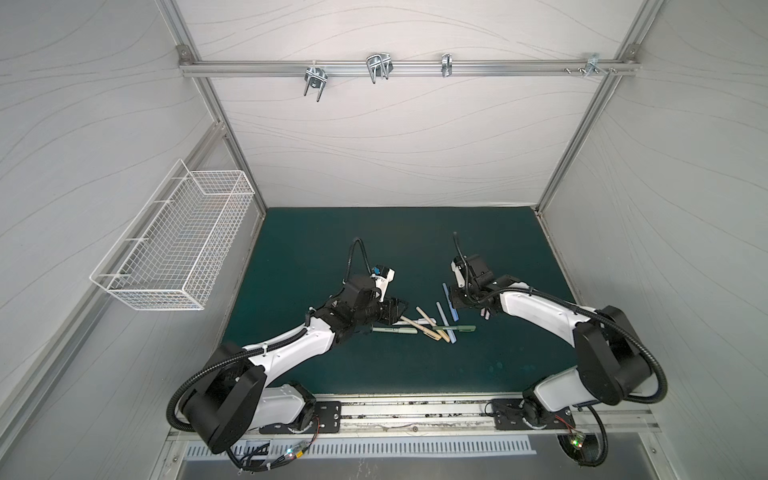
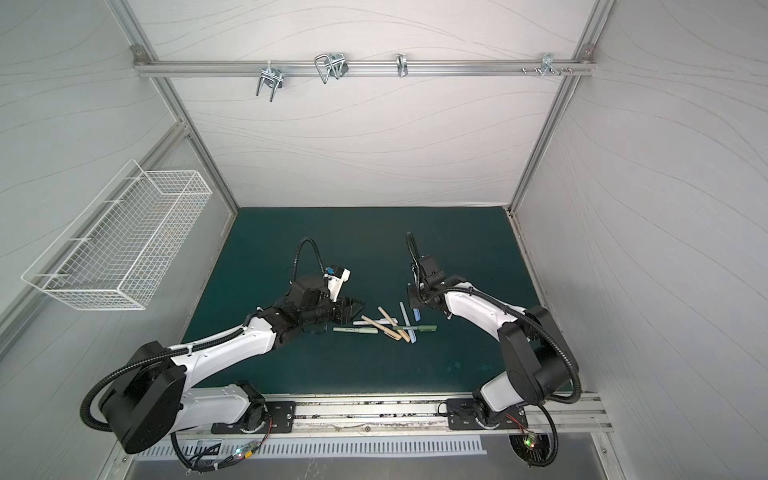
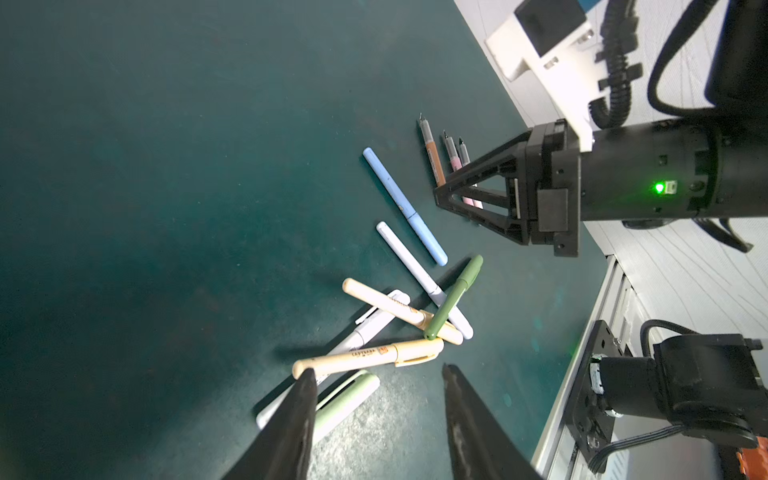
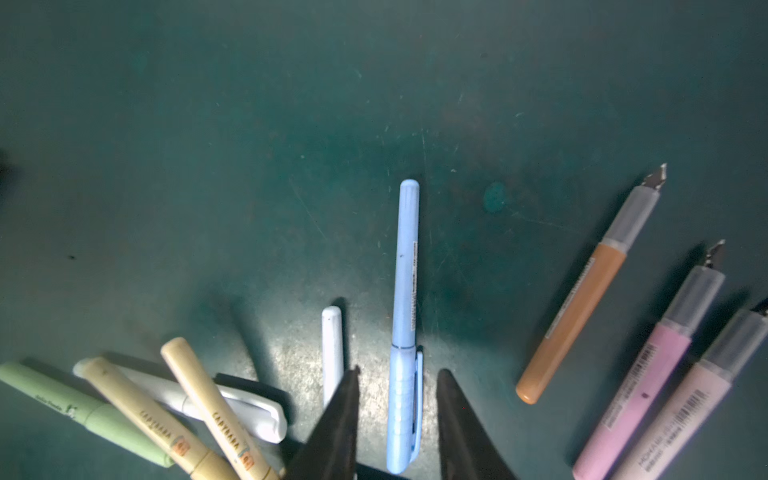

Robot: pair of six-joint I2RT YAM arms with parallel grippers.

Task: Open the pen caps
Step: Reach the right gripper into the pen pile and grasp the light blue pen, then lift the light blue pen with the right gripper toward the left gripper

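Blue pen lies on mat betw. the R gripper's parted jaws, cap end in, unpinched. Close square on the cap; L gripper, open & empty by the pile, should take the barrel.

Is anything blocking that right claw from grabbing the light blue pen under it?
Nothing visible. The right gripper straddles the light blue pen at its capped end, jaws open, bare mat either side. A white pen lies just outside the jaws, clear of the blue one.
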